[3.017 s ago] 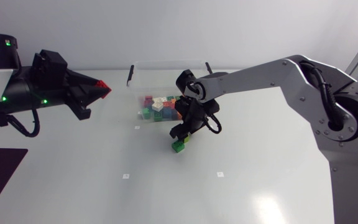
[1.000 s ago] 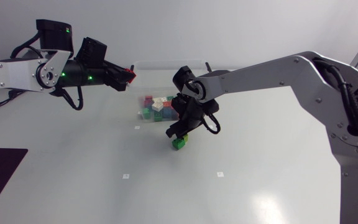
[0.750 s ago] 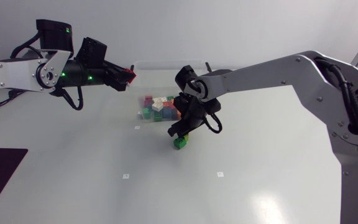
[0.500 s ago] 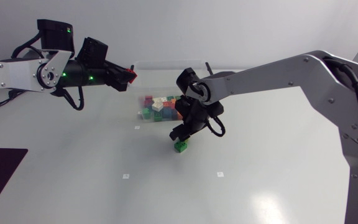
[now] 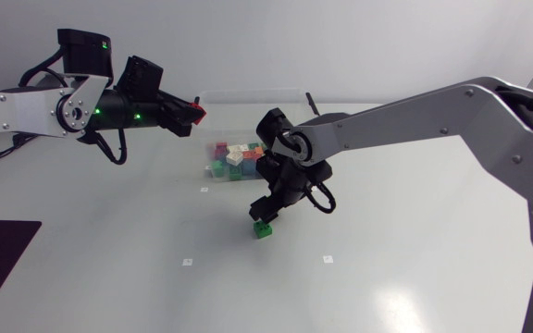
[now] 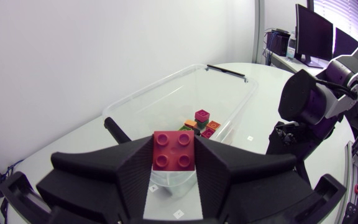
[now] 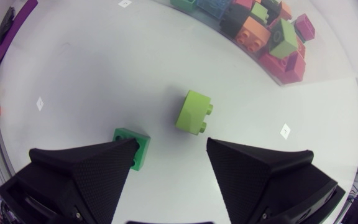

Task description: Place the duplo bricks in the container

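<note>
Just short of the clear container (image 6: 166, 93), the left pincer (image 6: 174, 160) is clamped on a red duplo brick (image 6: 174, 146). Over the worktop (image 7: 104, 62), the right pincer (image 7: 171, 149) gapes wide, holding nothing. A lime brick (image 7: 194, 112) lies ahead of it, and a green brick (image 7: 131, 148) sits at one fingertip.

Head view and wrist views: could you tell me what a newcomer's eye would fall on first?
The red brick clamped in the left gripper, held near the clear container of mixed bricks, stands out most. Next, a light green brick and a dark green brick lie loose on the table under the open right gripper.
</note>
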`<control>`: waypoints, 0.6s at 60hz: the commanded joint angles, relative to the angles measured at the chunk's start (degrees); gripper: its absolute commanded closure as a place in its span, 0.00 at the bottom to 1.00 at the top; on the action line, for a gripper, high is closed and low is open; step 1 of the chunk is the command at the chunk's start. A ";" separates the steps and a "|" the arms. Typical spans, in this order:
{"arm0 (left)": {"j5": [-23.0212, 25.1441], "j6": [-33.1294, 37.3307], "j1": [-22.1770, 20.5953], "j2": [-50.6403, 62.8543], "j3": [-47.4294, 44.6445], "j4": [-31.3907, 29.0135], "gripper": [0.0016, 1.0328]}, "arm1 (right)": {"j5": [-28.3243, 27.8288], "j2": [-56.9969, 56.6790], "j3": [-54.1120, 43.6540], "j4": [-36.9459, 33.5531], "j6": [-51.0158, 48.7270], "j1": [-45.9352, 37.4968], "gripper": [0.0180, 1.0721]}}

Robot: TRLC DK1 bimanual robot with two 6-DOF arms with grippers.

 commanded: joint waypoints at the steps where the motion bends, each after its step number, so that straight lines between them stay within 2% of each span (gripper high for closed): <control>1: 0.06 -1.36 -0.48 -1.52 -1.16 0.89 0.87 | 0.43 0.06 0.31 -1.77 1.79 -0.07 0.16; 16: -0.03 -1.36 -0.48 -1.60 -1.25 0.72 0.87 | 0.87 1.82 6.64 -6.16 5.66 -1.21 0.16; 31: -0.03 -1.36 -0.57 -1.69 -0.81 0.54 0.87 | 2.63 5.86 9.45 -7.66 7.85 -0.77 0.17; 36: -0.03 -1.36 -0.57 -1.60 -0.72 0.54 0.87 | 2.89 6.92 10.15 -7.75 8.21 -0.86 0.23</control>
